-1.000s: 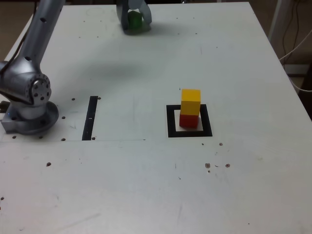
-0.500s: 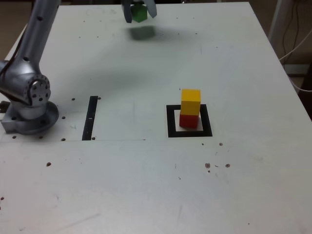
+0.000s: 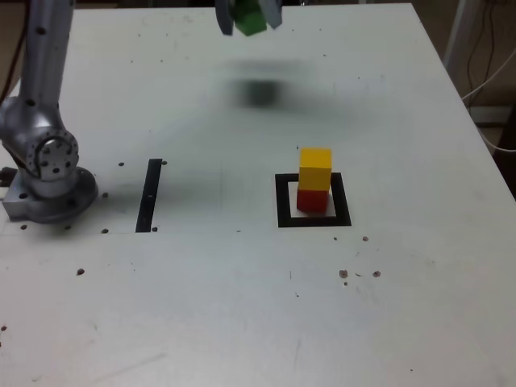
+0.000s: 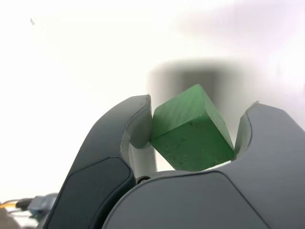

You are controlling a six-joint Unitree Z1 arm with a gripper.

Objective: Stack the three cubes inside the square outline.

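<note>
Your gripper (image 3: 248,16) hangs high over the far end of the table (image 3: 419,306), and its jaws are closed partway on the green cube (image 4: 193,131), one finger pressing each of two opposite faces. In the wrist view the cube sits skewed between the fingers, one corner pointing away from the palm, so expect it to land a little turned unless you square it up.

What the move turns on is this: the stack lies well apart from the jaws, nearer the exterior camera and toward that view's right. The yellow cube (image 3: 315,168) rests on the red cube (image 3: 313,199), and the red one sits inside the square outline (image 3: 282,201). The yellow top face is your target, and it is no wider than the block you carry.

You have open room. Nothing stands on the bare table between the jaws and the stack; the black strip (image 3: 150,195) and the arm's base (image 3: 50,189) lie away on the exterior view's left. By my reading, come in above the yellow cube, not from the side, since a finger brushing it could topple the pair.
</note>
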